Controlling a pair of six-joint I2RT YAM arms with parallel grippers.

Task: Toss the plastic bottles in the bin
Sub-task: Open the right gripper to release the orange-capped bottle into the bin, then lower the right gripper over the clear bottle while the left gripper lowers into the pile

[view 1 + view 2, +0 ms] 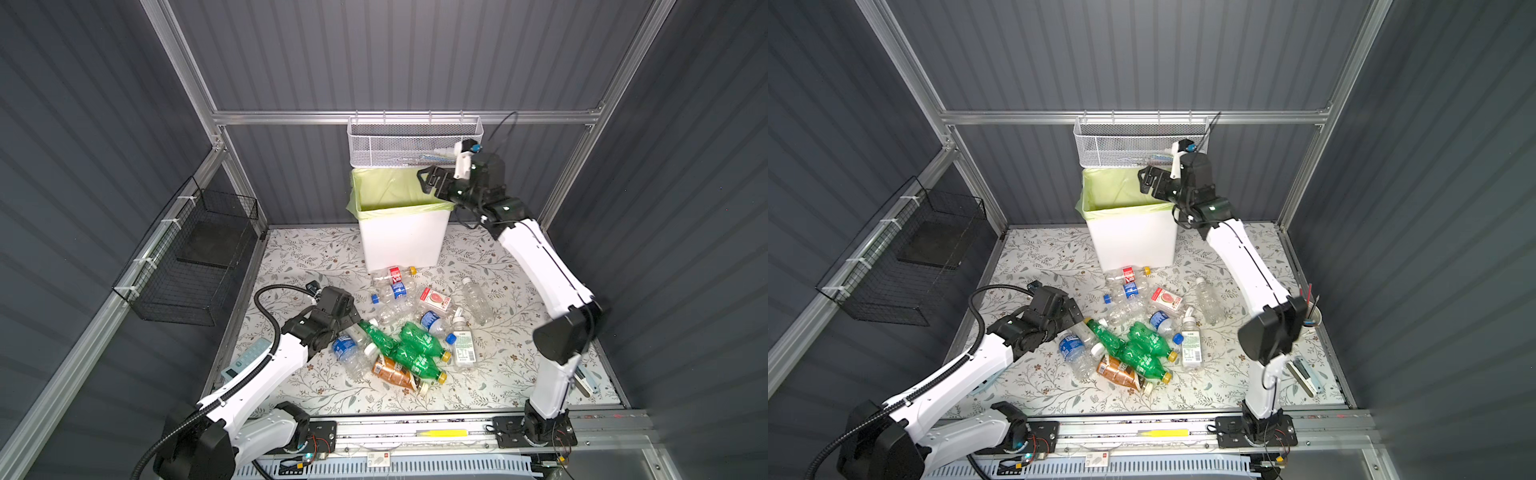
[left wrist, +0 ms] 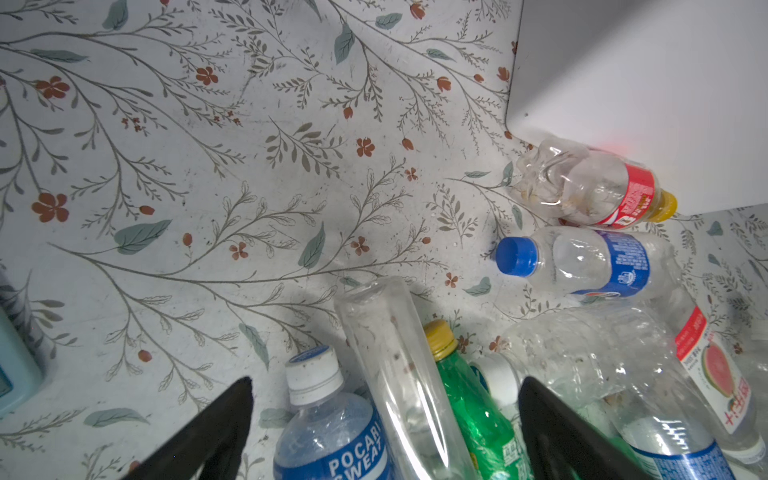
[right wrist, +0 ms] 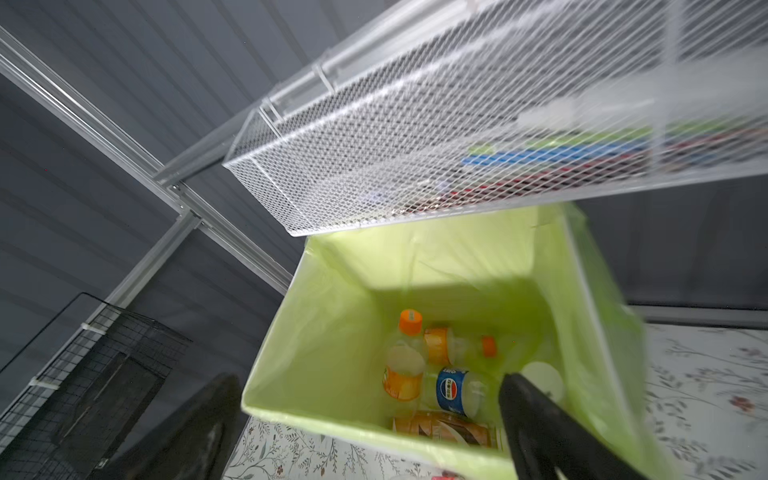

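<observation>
The white bin (image 1: 401,241) with its yellow-green liner stands at the back of the mat. My right gripper (image 1: 428,183) hangs open over its rim, holding nothing. In the right wrist view, several bottles (image 3: 453,386) lie on the bin's (image 3: 345,316) bottom between the spread fingers of the right gripper (image 3: 370,378). A heap of plastic bottles (image 1: 407,332), clear, green and amber, lies mid-mat. My left gripper (image 1: 353,322) is open low at the heap's left edge. In its wrist view the left gripper (image 2: 386,380) straddles a Pocari bottle (image 2: 332,432), a clear bottle (image 2: 386,345) and a green one (image 2: 469,403).
A white mesh basket (image 1: 415,141) hangs just above the bin's back edge. A black wire basket (image 1: 195,257) is fixed on the left wall. A pale blue device (image 1: 245,361) lies by the left arm. A cup of pens (image 1: 1312,316) stands at the mat's right edge.
</observation>
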